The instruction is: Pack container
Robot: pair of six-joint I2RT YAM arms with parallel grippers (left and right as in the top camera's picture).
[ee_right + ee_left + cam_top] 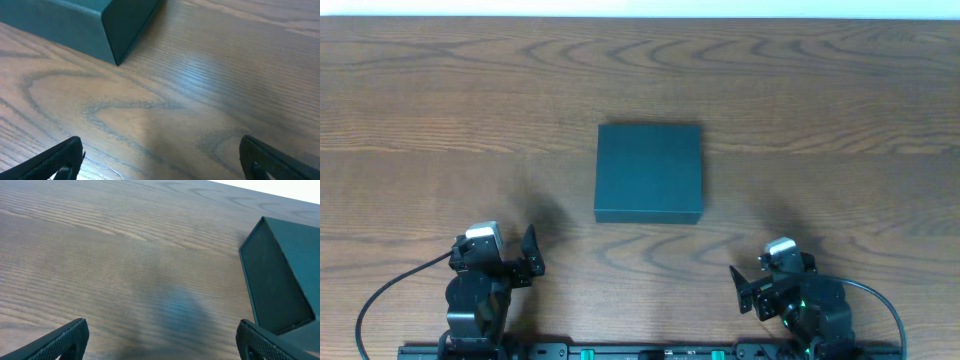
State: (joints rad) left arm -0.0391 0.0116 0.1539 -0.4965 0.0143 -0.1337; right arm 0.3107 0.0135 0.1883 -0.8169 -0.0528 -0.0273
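Note:
The container (649, 171) is a dark teal-green box with its lid closed flat, at the middle of the wooden table. It also shows at the right edge of the left wrist view (280, 275) and at the top left of the right wrist view (90, 22). My left gripper (525, 255) is open and empty near the front edge, left of the box; its fingertips frame bare wood (162, 340). My right gripper (745, 290) is open and empty at the front right, its fingers wide apart over bare wood (160, 160). No snack packets are in view.
The wooden table (440, 120) stretches around the box on all sides. A dark mounting rail (620, 351) runs along the front edge between the two arm bases, with a cable looping at each side.

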